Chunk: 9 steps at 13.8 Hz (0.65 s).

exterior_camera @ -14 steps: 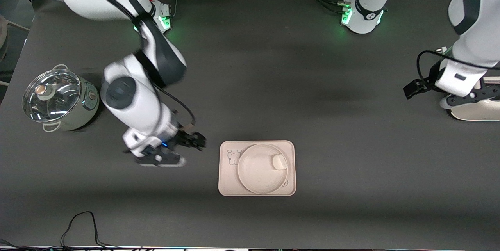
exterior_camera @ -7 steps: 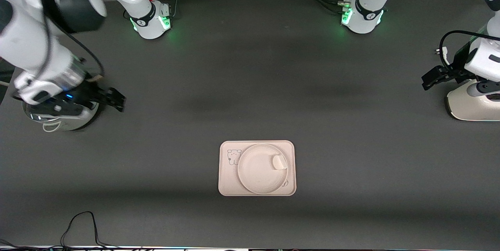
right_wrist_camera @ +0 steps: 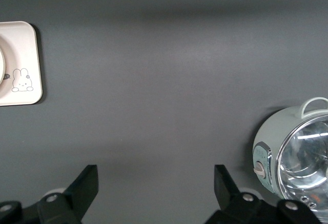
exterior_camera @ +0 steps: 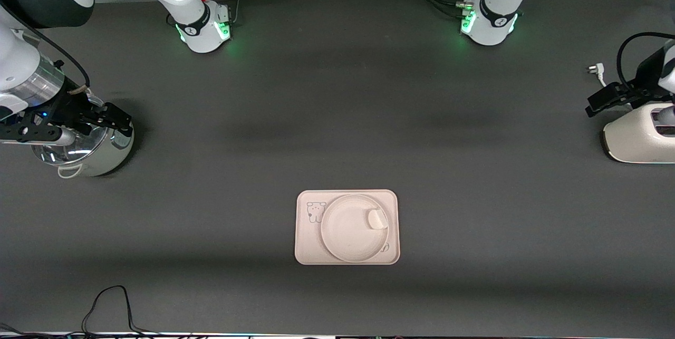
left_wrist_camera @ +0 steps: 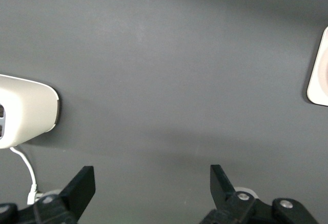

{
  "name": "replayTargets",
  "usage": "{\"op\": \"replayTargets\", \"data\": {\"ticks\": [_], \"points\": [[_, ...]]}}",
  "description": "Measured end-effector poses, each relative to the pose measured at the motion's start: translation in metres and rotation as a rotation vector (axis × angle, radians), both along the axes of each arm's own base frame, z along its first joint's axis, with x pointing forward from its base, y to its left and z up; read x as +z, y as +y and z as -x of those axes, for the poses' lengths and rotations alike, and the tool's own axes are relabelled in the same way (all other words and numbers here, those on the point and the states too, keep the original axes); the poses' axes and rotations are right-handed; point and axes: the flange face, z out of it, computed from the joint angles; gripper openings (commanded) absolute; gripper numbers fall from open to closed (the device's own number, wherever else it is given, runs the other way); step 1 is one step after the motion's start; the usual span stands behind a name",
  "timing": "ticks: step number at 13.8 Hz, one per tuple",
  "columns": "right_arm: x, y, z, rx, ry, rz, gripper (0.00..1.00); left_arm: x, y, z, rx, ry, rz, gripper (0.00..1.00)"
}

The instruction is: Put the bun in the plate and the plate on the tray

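Risk: little left to upset — a stray arm sweep across mid-table could knock the plate (exterior_camera: 350,228) off the tray (exterior_camera: 307,249).
Bun (exterior_camera: 376,219): small, off-white, on the plate near its rim.
Plate: cream, round, on the tray, mid-table.
Left gripper (exterior_camera: 606,100): jaws apart, empty, over the toaster (exterior_camera: 633,141).
Right gripper (exterior_camera: 108,120): jaws apart, empty, over the pot (exterior_camera: 100,157).

Toaster (exterior_camera: 640,141) partly out of frame
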Motion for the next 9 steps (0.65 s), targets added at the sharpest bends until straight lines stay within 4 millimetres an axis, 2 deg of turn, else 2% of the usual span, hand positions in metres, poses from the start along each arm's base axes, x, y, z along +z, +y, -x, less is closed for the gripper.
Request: {"op": "replayTargets", "data": {"ticks": [4,7,9], "points": [[-0.005,0.005,0.001,0.008,0.010,0.000,1.00,0.022,-0.008,0.001,-0.019,0.005,-0.027,1.00],[-0.007,0.008,0.002,0.015,0.014,0.000,1.00,0.022,-0.021,-0.002,-0.040,0.011,-0.036,1.00],[-0.010,0.009,0.003,0.015,0.021,0.001,1.00,0.023,-0.023,-0.004,-0.043,0.012,-0.037,1.00]]}}
